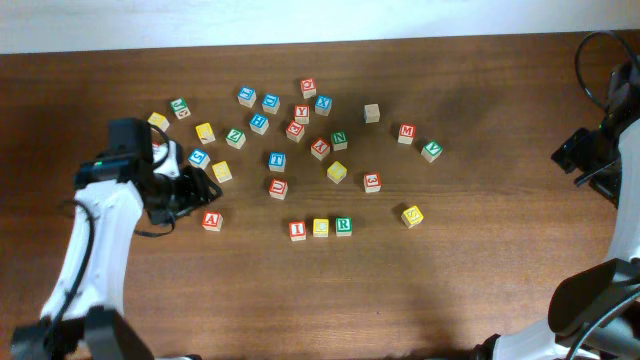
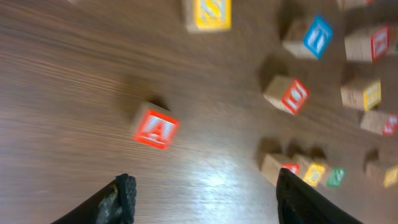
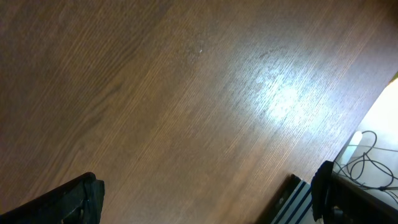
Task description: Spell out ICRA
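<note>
Three blocks stand in a row near the table's middle front: a red I [image 1: 297, 230], a yellow C [image 1: 320, 228] and a green R [image 1: 343, 225]. The row also shows in the left wrist view [image 2: 314, 175]. A red A block [image 1: 211, 220] lies alone to the left of the row, and also shows in the left wrist view [image 2: 155, 129]. My left gripper [image 1: 197, 190] is open and empty, just up and left of the A block; in its wrist view [image 2: 205, 199] the block lies ahead between the fingers. My right gripper [image 1: 573, 155] is open and empty at the far right edge [image 3: 205, 193].
Several loose letter blocks are scattered behind the row, among them a blue block [image 1: 277, 160], a red block [image 1: 278, 187], a yellow block [image 1: 337, 172] and a yellow block [image 1: 412, 215] at the right. Cables [image 3: 367, 158] hang off the table's right edge.
</note>
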`<state>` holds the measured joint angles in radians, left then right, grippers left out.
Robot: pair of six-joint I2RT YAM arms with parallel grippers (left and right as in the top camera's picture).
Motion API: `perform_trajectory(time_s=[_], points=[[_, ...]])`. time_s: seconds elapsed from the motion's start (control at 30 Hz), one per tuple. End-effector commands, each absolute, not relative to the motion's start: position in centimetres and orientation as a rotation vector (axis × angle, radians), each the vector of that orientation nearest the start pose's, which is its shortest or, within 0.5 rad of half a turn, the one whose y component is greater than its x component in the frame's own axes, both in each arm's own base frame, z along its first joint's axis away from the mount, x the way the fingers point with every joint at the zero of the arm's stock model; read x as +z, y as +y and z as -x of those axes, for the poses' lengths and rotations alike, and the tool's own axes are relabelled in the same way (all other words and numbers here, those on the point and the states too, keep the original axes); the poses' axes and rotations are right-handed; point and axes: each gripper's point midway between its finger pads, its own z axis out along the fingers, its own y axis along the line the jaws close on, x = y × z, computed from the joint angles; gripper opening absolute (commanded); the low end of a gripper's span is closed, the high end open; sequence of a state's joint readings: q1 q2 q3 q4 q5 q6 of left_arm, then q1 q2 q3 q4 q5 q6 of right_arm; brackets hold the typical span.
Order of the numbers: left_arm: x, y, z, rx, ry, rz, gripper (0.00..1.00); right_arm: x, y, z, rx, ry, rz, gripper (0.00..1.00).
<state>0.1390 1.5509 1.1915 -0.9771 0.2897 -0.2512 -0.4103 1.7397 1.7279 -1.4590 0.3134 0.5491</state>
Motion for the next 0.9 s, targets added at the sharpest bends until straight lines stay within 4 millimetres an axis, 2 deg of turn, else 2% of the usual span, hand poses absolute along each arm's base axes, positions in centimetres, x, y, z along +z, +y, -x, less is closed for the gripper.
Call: perform_trajectory(time_s=[0.0,0.07,0.13,0.17,0.23,0.27,0.3,0.37,0.4,0.43,0.53,0.63,0.73,0.87], points=[[11.6,4.3,-31.6,-0.177,2.796,0.786,0.66,20.1,-18.3,-28.5,-0.461,2.612,-1.404,0.98],[11.4,5.2,-31.2,-0.157,2.79,0.857,0.65,20.1,-18.3,-28.5,-0.461,2.612,-1.404,0.98],[10.5,5.8,-30.6,-0.086,2.802,0.86,0.58,20.1,-18.3,-28.5,-0.461,2.612,-1.405,0.98],[9.7,5.8,-30.2,-0.059,2.816,0.858,0.59,20.1,-18.3,-28.5,-0.461,2.612,-1.405,0.98],[6.9,4.4,-29.6,-0.073,2.862,0.812,0.66,20.0,-18.3,-28.5,-0.461,2.612,-1.405,0.98],[5.9,4.0,-29.7,-0.074,2.861,0.793,0.63,20.1,-18.3,-28.5,-0.461,2.611,-1.405,0.98],[5.4,4.0,-30.0,-0.072,2.854,0.787,0.53,20.1,-18.3,-28.5,-0.461,2.612,-1.405,0.98],[4.2,4.8,-31.4,-0.055,2.805,0.831,0.15,20.1,-18.3,-28.5,-0.461,2.611,-1.405,0.99],[3.4,5.3,-31.9,-0.041,2.782,0.899,0.05,20.1,-18.3,-28.5,-0.461,2.612,-1.405,0.98],[2.8,5.5,-32.2,-0.043,2.777,0.918,0.01,20.1,-18.3,-28.5,-0.461,2.611,-1.405,0.98],[1.3,5.4,-32.2,-0.042,2.811,0.927,0.0,20.0,-18.3,-28.5,-0.461,2.612,-1.405,0.98],[0.4,2.7,-31.8,-0.259,2.874,0.931,0.0,20.1,-18.3,-28.5,-0.461,2.612,-1.404,0.98],[0.7,0.3,-31.9,-0.435,2.894,0.905,0.0,20.1,-18.3,-28.5,-0.461,2.612,-1.405,0.98],[0.7,-1.5,-31.4,-0.472,2.937,0.866,0.0,20.1,-18.3,-28.5,-0.461,2.612,-1.405,0.98]])
